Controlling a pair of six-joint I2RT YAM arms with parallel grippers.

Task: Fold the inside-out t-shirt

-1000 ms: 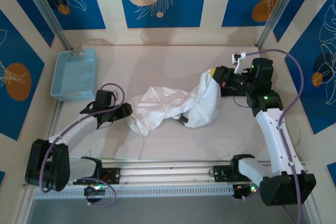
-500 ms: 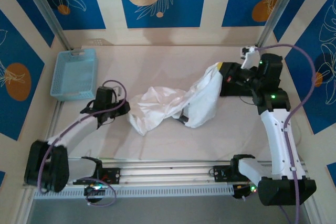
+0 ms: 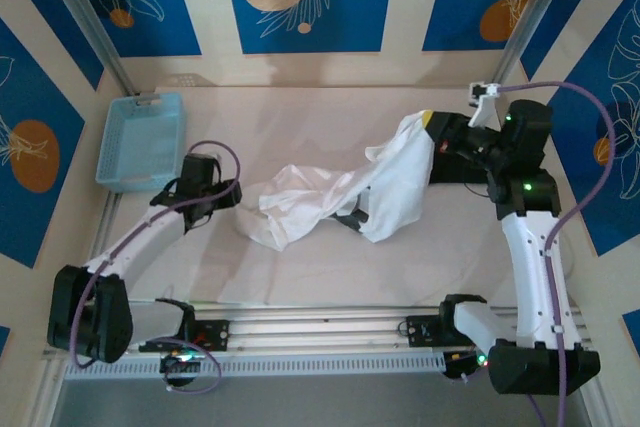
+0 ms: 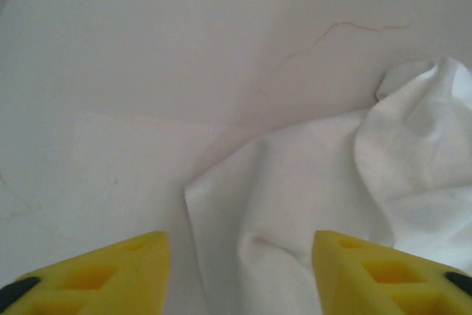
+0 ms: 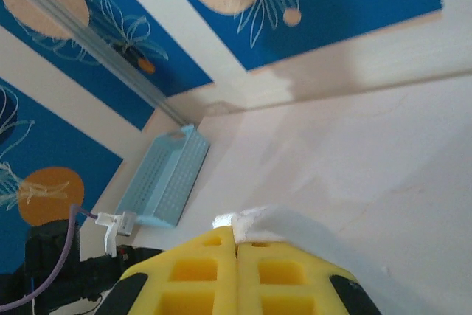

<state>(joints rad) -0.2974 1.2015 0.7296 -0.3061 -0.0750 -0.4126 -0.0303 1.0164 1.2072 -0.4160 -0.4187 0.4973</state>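
The right gripper (image 3: 428,119) is pinching an edge of the inside-out t-shirt (image 3: 330,197) between closed yellow fingers, holding that end raised at the table's (image 3: 300,267) 2 o'clock. The rest of the white cloth is lying crumpled near the centre. The left gripper (image 4: 240,271) is hovering at the shirt's 9 o'clock, fingers spread apart, gripping nothing. A blue basket (image 3: 140,140) is sitting at 10 o'clock.
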